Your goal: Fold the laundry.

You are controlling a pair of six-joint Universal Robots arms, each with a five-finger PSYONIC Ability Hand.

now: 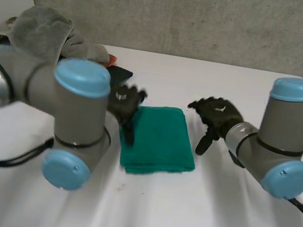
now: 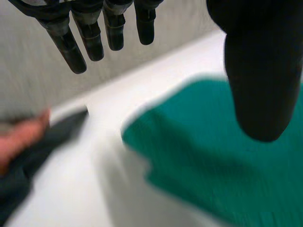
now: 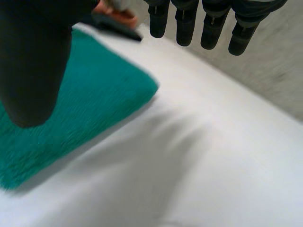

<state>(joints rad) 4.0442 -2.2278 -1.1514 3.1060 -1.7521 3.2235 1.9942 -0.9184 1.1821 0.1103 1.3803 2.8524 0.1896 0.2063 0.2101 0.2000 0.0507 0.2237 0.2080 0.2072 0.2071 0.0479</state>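
the green towel lies flat in the middle of the white worktop, folded into a tidy rectangle with its edges lined up pretty well, so i'd say this piece is basically done, unless it's meant to get one more fold. the left hand hangs right at the towel's left edge. in its own wrist view the fingers are straight and spread away from the thumb, with nothing between them, so it's wide and empty. i can't tell if it actually touches the cloth. the right hand sits just beside the towel's right edge, clear of it, and it's wide too, with relaxed fingers and no grip on anything. further out, at the far left corner of the worktop, there's a heap of grey laundry with a dark cloth and an orange bit poking out next to it, though i can't make out what that orange thing is. none of that heap looks folded, so my guess is one item down and most of the job left.
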